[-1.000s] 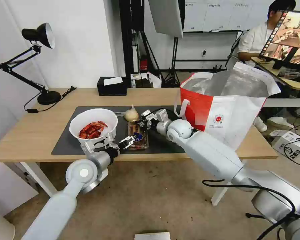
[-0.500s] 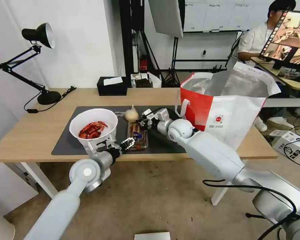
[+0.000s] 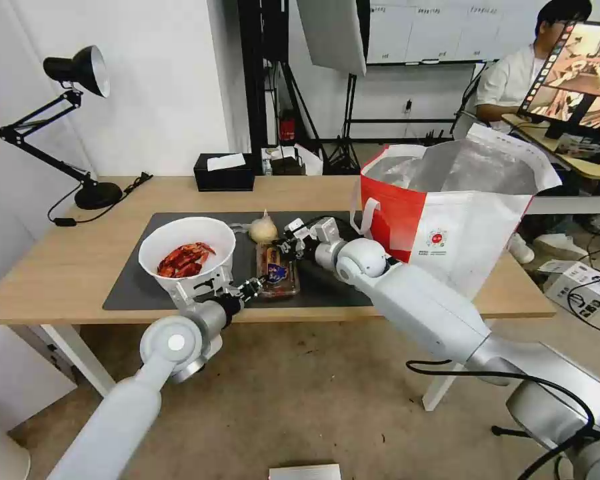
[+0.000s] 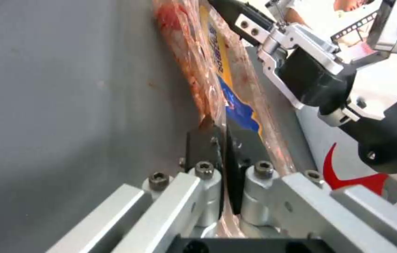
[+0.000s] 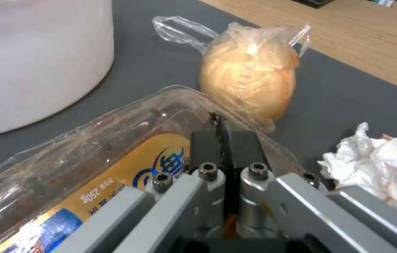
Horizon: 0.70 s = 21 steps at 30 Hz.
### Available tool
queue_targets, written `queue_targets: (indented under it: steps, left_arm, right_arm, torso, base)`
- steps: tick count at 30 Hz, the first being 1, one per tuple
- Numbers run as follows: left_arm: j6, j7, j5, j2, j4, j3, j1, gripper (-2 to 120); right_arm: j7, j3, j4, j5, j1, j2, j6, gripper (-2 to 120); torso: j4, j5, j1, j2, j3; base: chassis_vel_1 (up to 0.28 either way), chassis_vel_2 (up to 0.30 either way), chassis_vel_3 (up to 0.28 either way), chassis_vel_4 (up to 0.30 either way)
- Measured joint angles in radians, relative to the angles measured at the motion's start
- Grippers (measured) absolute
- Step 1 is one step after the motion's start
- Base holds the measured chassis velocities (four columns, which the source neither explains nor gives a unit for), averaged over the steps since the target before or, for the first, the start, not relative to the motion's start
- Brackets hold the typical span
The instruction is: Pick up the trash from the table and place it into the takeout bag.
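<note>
Both grippers, left gripper (image 3: 252,288) and right gripper (image 3: 288,243), pinch opposite rims of the clear plastic clamshell box (image 3: 277,271), centre frame.

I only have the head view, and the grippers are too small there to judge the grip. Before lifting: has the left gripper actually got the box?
Observer: Yes. In the left wrist view the left gripper is shut on the thin rim of the box.
Operator: And the right gripper?
Observer: The right gripper is shut on the rim at the opposite end.
Operator: Where's the tissue?
Observer: The tissue lies on the mat beside the right gripper.
</note>
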Motion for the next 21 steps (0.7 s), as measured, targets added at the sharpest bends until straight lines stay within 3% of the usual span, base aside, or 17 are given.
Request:
queue_targets:
  steps: [11,15,21]
  left_arm:
    - [-0.005,0.003,0.008,0.001,-0.008,-0.01,0.017,0]
    - [-0.008,0.005,0.007,0.008,-0.017,-0.015,0.019,0]
    - [-0.015,0.006,0.006,0.009,-0.025,-0.016,0.022,0]
  right_arm:
    - [0.004,0.021,0.036,0.021,-0.012,-0.008,0.007,0]
    - [0.032,0.063,0.142,0.077,-0.05,-0.043,0.05,0]
    - [0.142,0.118,0.341,0.144,-0.133,-0.137,0.132,19]
  torso:
    - [0.0002,0.0,0.0,0.0,0.0]
    - [0.0001,0.0001,0.0,0.0,0.0]
    - [0.0,0.0001,0.0,0.0,0.0]
  base:
    - [0.0,0.0,0.0,0.0]
    - [0.0,0.0,0.0,0.0]
    - [0.0,0.0,0.0,0.0]
